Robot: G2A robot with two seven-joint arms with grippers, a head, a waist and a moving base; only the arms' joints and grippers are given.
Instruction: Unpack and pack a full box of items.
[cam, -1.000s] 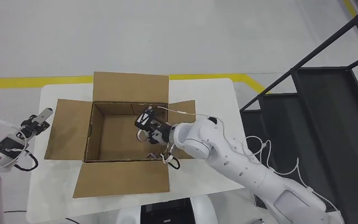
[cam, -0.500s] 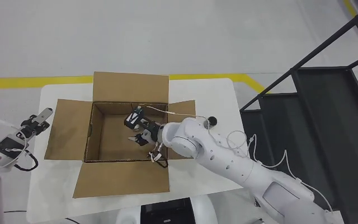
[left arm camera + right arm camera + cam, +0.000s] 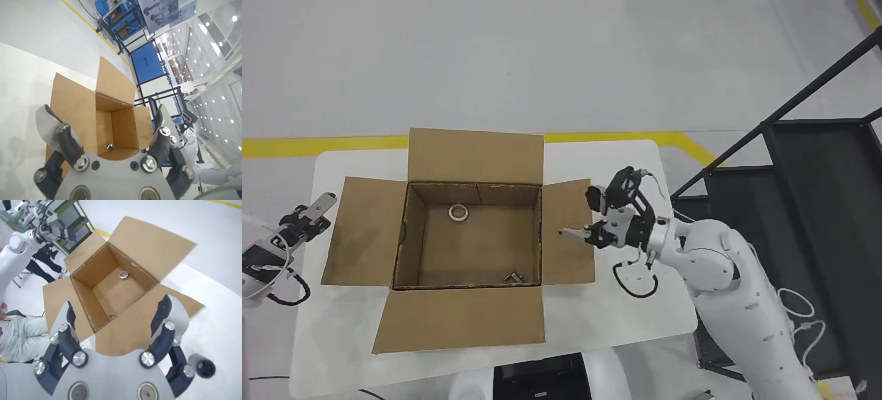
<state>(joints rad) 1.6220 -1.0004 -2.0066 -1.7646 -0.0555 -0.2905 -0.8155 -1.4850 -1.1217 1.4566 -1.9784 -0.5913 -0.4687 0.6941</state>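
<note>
White tabletop (image 3: 632, 165) on a grey floor (image 3: 542, 60), with a yellow line (image 3: 302, 147) running behind it.

- The cardboard box (image 3: 477, 155) sits mid-tabletop, open side up, all four flaps folded out.
- Inside it, a small ring (image 3: 457, 212) lies flat on the bottom near the far wall. A small metal piece (image 3: 513, 276) sits against the near wall toward the right corner. The two are well apart.
- Over the box's right flap, outside the cavity, hangs the right gripper (image 3: 577, 234). Its fingers are spread wide with nothing between them, and its wrist camera looks down into the box.
- At the tabletop's left edge, just beside the left flap, is the left gripper (image 3: 314, 213). It is also wide and empty, and it points toward the box.

Diff vs earlier frames:
- 1 s ago the right gripper was down inside the box, right of centre, with the pale ring at its fingertips.
- 0.5 s ago it was further in, toward the far-left area where the ring now lies.
- Now it is pulled out to the right and the ring is exposed on the box bottom.
- The left arm is in the same spot in all three frames, and the box hasn't shifted.
</note>
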